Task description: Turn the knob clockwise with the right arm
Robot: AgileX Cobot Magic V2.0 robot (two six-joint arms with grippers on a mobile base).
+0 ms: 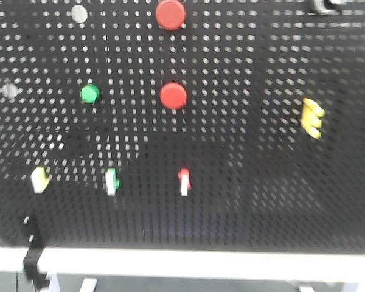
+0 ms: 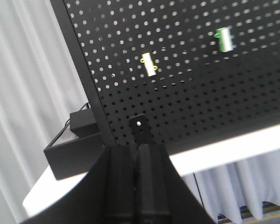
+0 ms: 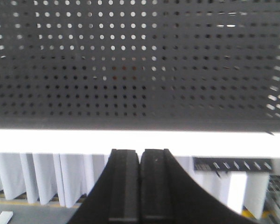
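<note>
Yellow ridged knob [image 1: 313,117], right side of black pegboard [image 1: 249,201]

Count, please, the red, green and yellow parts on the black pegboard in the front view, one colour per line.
Red: 3 (upper red button, lower red button, red lever)
Green: 2 (green button, green lever)
Yellow: 2 (yellow lever, yellow part)
Total: 7
</note>
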